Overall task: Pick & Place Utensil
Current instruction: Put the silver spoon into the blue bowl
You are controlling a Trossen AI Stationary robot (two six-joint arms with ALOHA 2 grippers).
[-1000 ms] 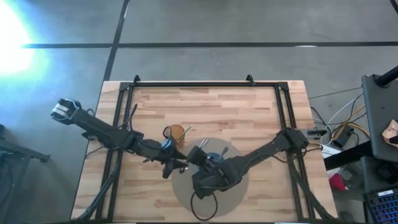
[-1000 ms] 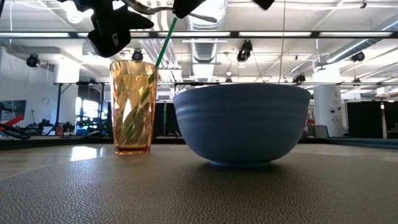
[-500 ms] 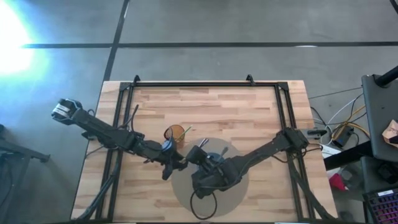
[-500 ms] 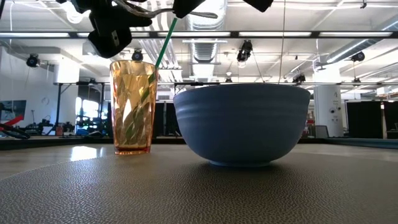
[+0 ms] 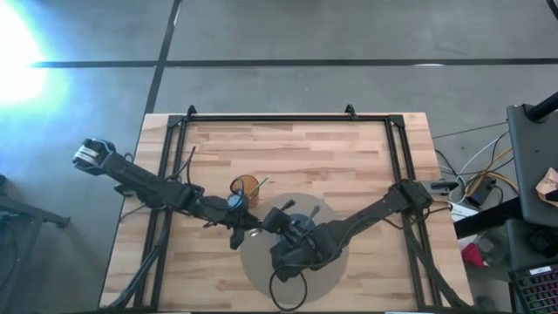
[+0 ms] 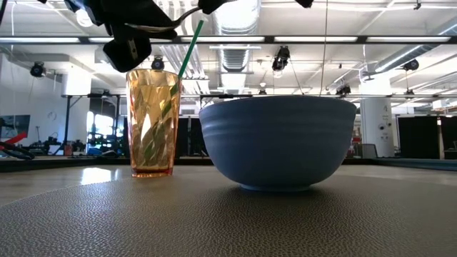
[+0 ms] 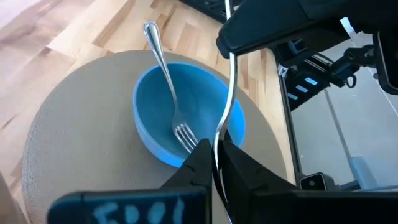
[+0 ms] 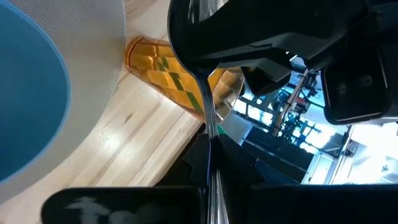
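Observation:
A thin silver utensil [image 7: 231, 87] hangs in the air above the grey round mat [image 5: 261, 270], between my two grippers. My left gripper [image 7: 214, 155] and my right gripper [image 8: 211, 155] are both shut on it and face each other just left of the blue bowl [image 6: 278, 143]. In the high view they meet at the utensil [image 5: 259, 228]. A second fork [image 7: 168, 81] lies in the bowl, tines on the bottom and handle leaning on the rim. An amber cup [image 6: 152, 121] with a green straw [image 6: 187, 50] stands behind the mat. My left gripper pinches the utensil's thin curved shaft [image 7: 216, 144] between its two fingers, which lie along it. The utensil is clear of the bowl and mat and runs on to the other gripper. My right gripper pinches the opposite stretch of the shaft [image 8: 211, 146] between its two fingers, coming level from the table's right. The utensil spans the gap toward the left gripper, above the table.
The bowl [image 7: 149, 130] sits on the mat right under and beside the grippers. The cup [image 5: 247, 185] stands just beyond the left gripper on the wooden table [image 5: 349, 157]. A black frame [image 5: 288, 119] runs round the table's edges.
My left gripper has shut, taking hold of the utensil that my right gripper kept holding. It edged slightly toward the right gripper while doing so. The utensil stays in the air.

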